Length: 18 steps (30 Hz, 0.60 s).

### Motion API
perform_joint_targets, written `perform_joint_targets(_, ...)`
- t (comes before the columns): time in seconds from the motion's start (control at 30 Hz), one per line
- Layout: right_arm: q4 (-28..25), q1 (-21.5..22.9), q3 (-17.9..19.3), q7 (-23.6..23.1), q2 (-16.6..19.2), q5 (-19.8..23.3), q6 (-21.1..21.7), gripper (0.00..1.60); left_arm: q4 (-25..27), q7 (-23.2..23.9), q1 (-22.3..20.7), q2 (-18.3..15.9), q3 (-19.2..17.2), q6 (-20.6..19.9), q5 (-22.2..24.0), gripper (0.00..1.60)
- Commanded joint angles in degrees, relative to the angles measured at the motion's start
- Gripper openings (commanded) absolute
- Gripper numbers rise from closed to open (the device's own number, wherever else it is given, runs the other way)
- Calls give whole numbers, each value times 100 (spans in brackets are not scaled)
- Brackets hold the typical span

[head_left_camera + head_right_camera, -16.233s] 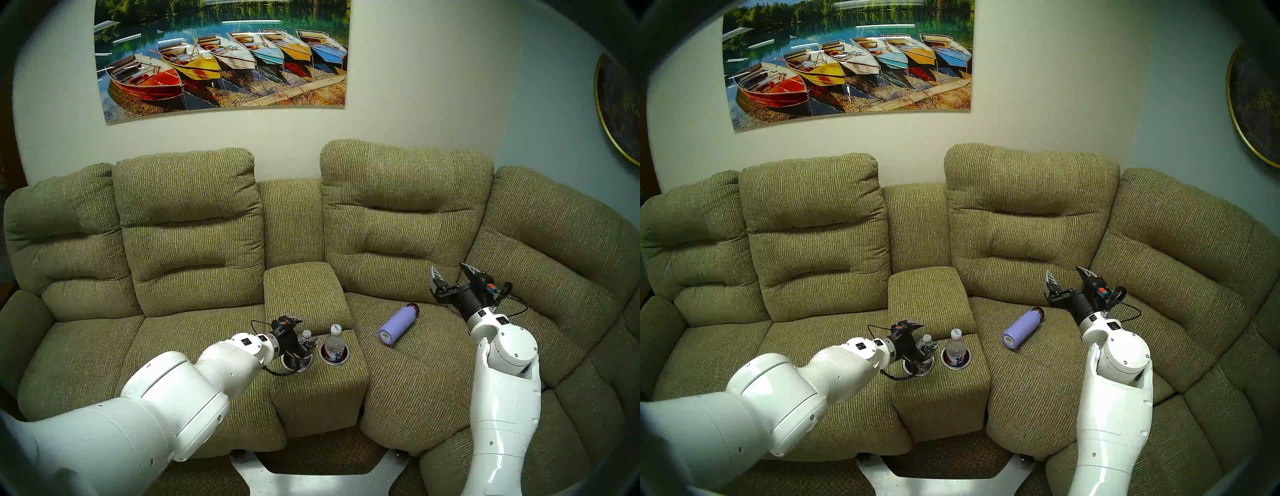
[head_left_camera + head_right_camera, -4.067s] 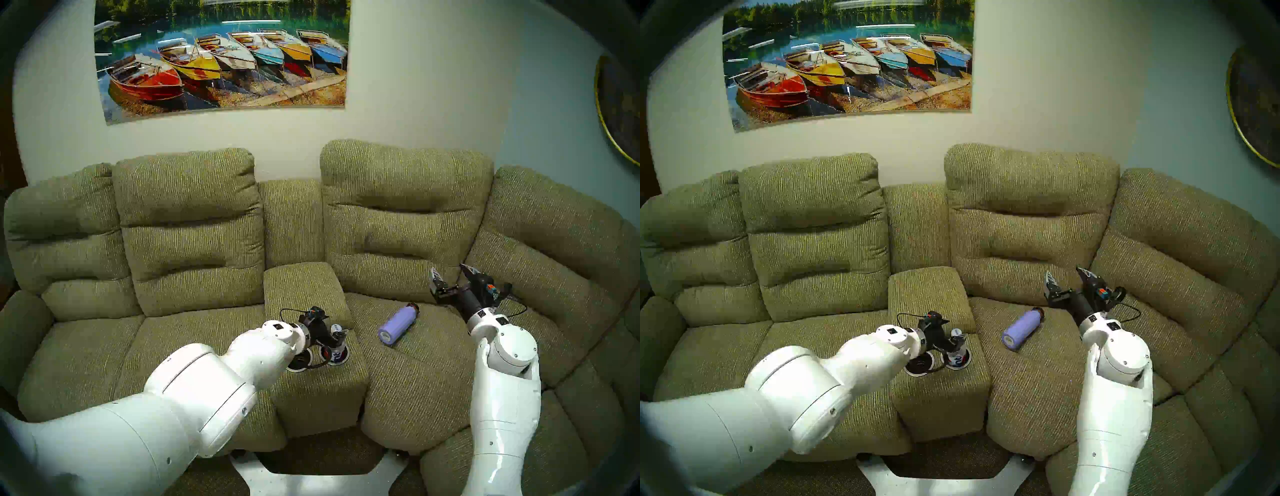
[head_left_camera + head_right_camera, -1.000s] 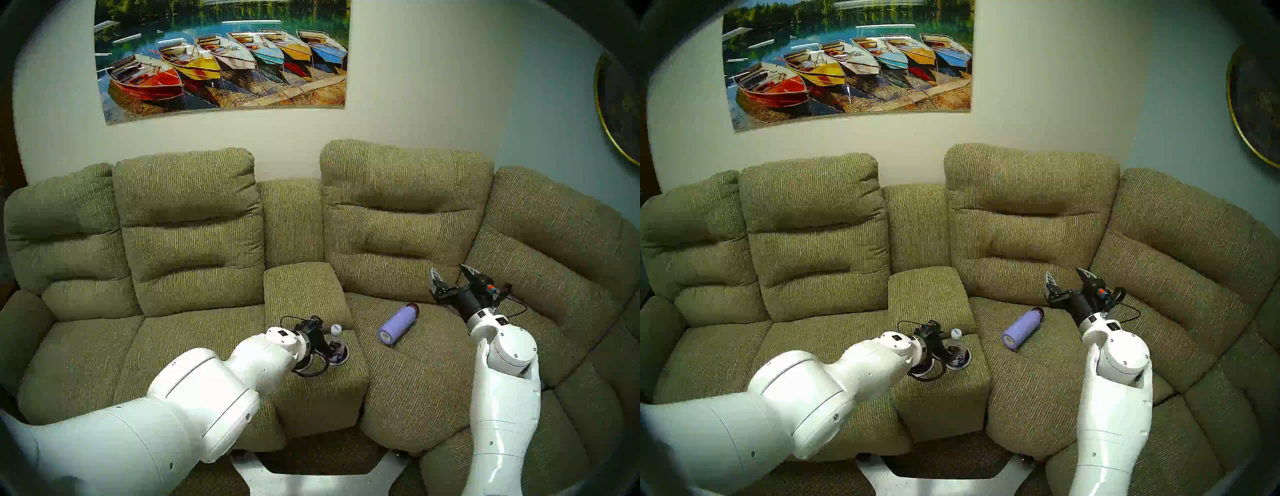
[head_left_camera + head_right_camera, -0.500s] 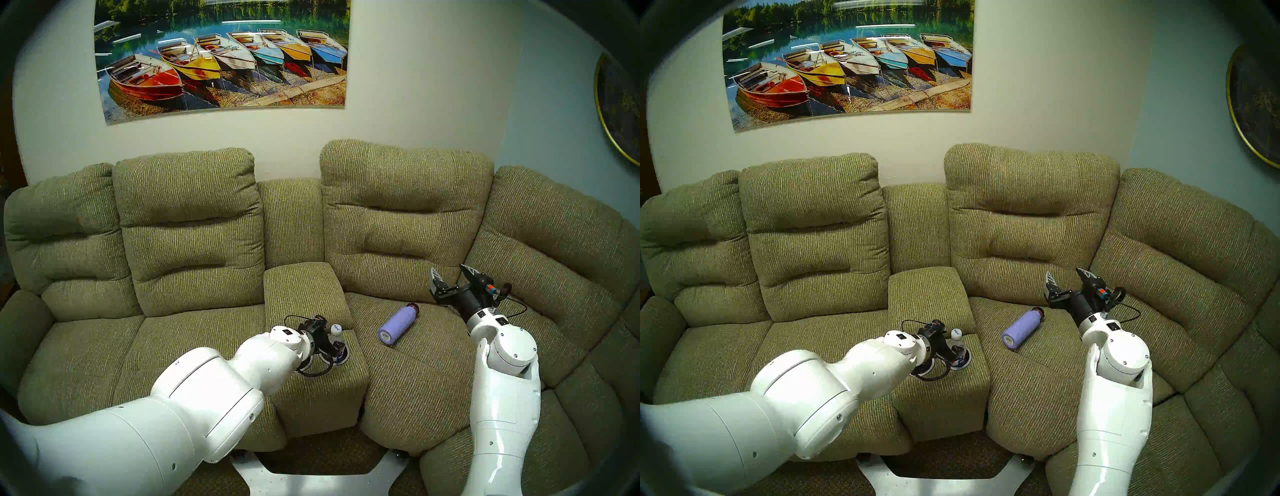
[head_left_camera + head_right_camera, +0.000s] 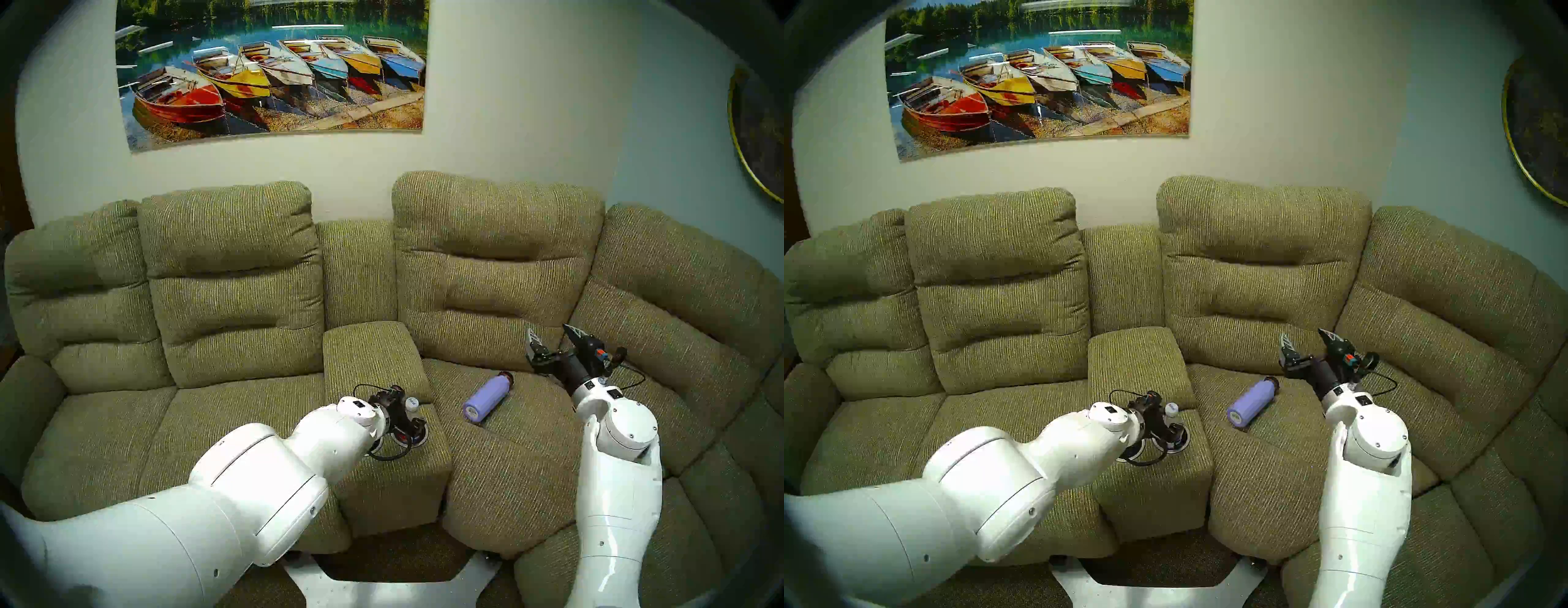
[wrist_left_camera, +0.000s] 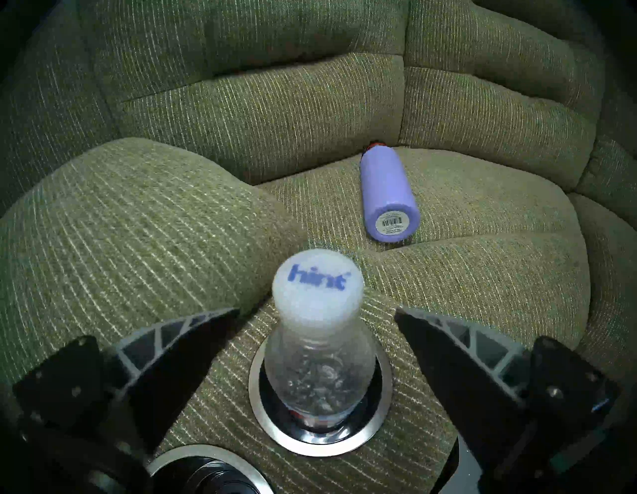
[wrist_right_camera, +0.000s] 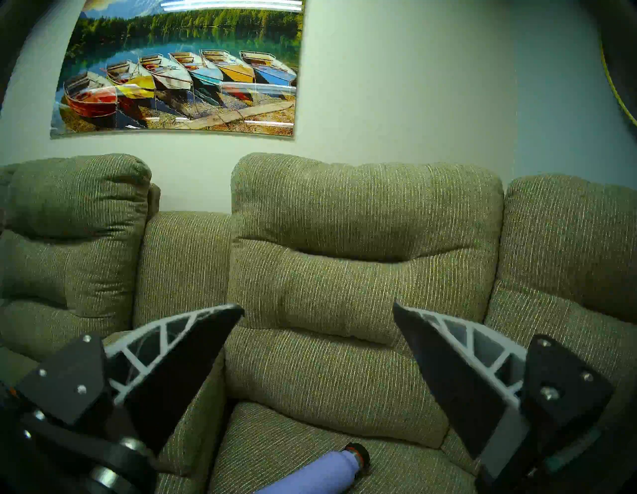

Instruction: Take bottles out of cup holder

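Clear bottle (image 6: 319, 365), lower half hidden inside cup holder (image 6: 320, 438)

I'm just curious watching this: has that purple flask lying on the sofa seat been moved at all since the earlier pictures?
No. The lavender flask lies on the same seat cushion, at the same slant, just right of the console.

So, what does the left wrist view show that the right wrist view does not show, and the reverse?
Only the left wrist view shows the clear bottle with its white cap, standing in the cup holder, between the open fingers of the left gripper, which do not touch it. A second well shows at the bottom edge. Only the right wrist view shows the boat picture on the wall and the open, empty right gripper. Both show the lavender flask lying on the green sofa.
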<state>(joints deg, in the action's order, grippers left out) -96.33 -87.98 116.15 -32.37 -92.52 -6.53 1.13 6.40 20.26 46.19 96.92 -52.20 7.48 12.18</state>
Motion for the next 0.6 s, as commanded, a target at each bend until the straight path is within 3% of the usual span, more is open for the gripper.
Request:
perform_joint_targets(0.0, -103, 66, -9, -1, 13, 15, -28, 160, 109, -12, -181, 78, 3, -14, -7, 160)
perform_joint_targets(0.53, -92, 70, -10, -1, 16, 15, -28, 160, 115, -127, -211, 122, 35, -114, -53, 160)
perform_joint_targets(0.57, -92, 70, -10, -1, 16, 15, -28, 160, 114, -131, -210, 126, 35, -116, -53, 147)
